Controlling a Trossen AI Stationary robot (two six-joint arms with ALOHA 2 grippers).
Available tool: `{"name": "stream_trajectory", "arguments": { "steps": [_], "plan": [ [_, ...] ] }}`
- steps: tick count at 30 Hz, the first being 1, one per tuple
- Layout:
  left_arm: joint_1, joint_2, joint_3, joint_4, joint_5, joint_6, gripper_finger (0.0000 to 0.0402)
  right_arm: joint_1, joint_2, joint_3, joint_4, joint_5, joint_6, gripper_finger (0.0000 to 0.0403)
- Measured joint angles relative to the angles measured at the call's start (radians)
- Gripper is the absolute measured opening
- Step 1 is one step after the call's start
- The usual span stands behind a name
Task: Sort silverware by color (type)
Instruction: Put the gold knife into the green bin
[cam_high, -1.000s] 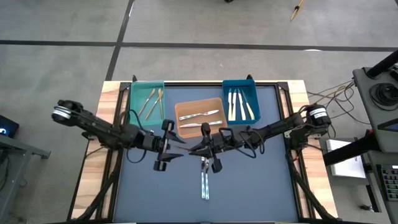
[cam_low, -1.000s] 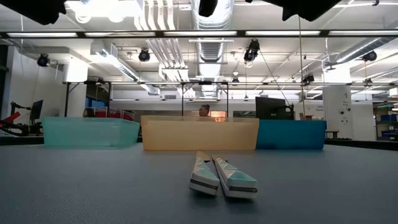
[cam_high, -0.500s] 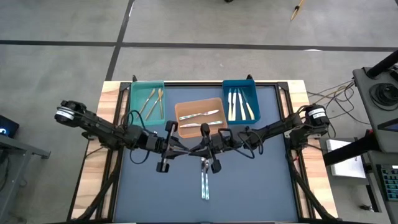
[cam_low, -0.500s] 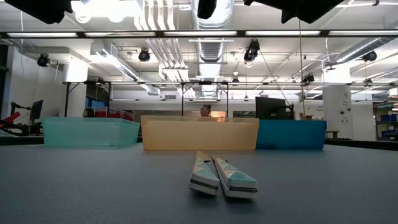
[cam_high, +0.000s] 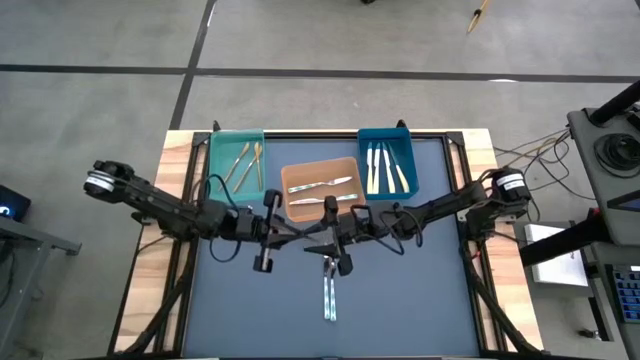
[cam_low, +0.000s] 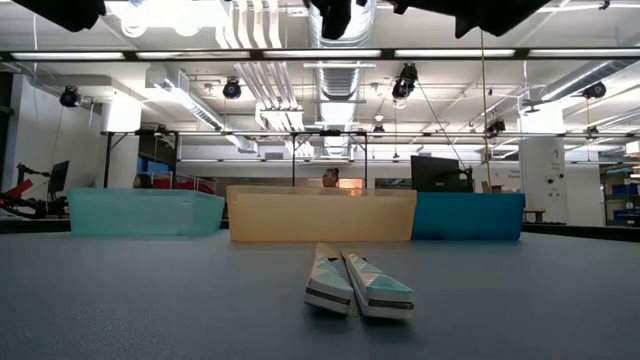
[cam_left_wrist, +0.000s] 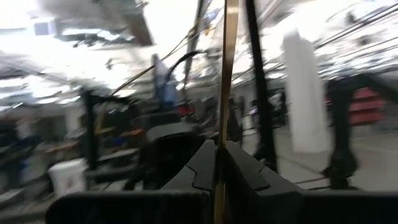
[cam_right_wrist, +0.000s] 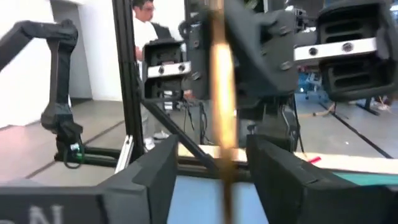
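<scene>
Above table centre | left hand (cam_left_wrist: 219, 163) clamps slim gold utensil (cam_left_wrist: 227, 68) | right hand (cam_right_wrist: 211, 163) spread apart

Overhead view straight down, low view level across table (cam_low: 120, 300), both wrist views close on gold utensil (cam_left_wrist: 225, 93).

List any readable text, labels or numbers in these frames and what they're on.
"N": a single pale letter, cut off at the frame edge, on the right end effector housing, right wrist view.
No other text readable: the bins, the silverware and the table carry no visible markings; anything in the room behind is too small or blurred.
</scene>
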Motion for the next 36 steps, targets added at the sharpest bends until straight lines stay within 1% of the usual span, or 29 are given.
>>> {"name": "stream_trajectory", "arguments": {
  "steps": [3, 6, 9, 12, 15, 17, 19, 22, 26, 30, 33, 36],
  "plan": [
    [0.001, -0.053, 0.000, -0.089, -0.071, -0.008, 0.0002, 0.000, -0.027, 0.000, -0.068, 0.047, -0.002, 0.0197],
    [0.002, -0.121, 0.000, -0.205, -0.169, -0.016, 0.0002, 0.000, -0.061, 0.000, -0.158, 0.130, -0.008, 0.0207],
    [0.008, -0.192, 0.000, -0.330, -0.281, -0.021, 0.0001, 0.000, -0.097, 0.000, -0.257, 0.220, -0.013, 0.0208],
    [0.024, -0.266, 0.000, -0.458, -0.392, -0.040, 0.0001, 0.000, -0.137, 0.000, -0.360, 0.334, -0.007, 0.0207],
    [0.061, -0.334, 0.000, -0.612, -0.494, -0.087, 0.0001, 0.000, -0.170, 0.000, -0.468, 0.442, 0.010, 0.0205],
    [0.099, -0.379, 0.000, -0.717, -0.535, -0.129, 0.0001, 0.000, -0.189, 0.000, -0.528, 0.488, 0.011, 0.0205],
    [0.153, -0.417, 0.000, -0.811, -0.538, -0.185, 0.0001, -0.001, -0.207, 0.000, -0.564, 0.510, 0.011, 0.0205],
    [0.254, -0.454, 0.034, -1.014, -0.538, -0.271, 0.0000, -0.004, -0.227, 0.000, -0.610, 0.534, 0.010, 0.0205],
    [0.400, -0.451, 0.149, -1.346, -0.524, -0.391, 0.0000, -0.027, -0.255, 0.000, -0.696, 0.551, 0.013, 0.0205],
    [0.527, -0.410, 0.269, -1.626, -0.514, -0.437, 0.0000, -0.057, -0.273, 0.000, -0.776, 0.553, 0.026, 0.0205],
    [0.595, -0.381, 0.336, -1.759, -0.514, -0.444, 0.0000, -0.080, -0.275, 0.000, -0.830, 0.552, 0.017, 0.0205],
    [0.651, -0.355, 0.379, -1.844, -0.508, -0.446, 0.0000, -0.106, -0.281, 0.000, -0.881, 0.552, 0.011, 0.0205]
  ]
}}
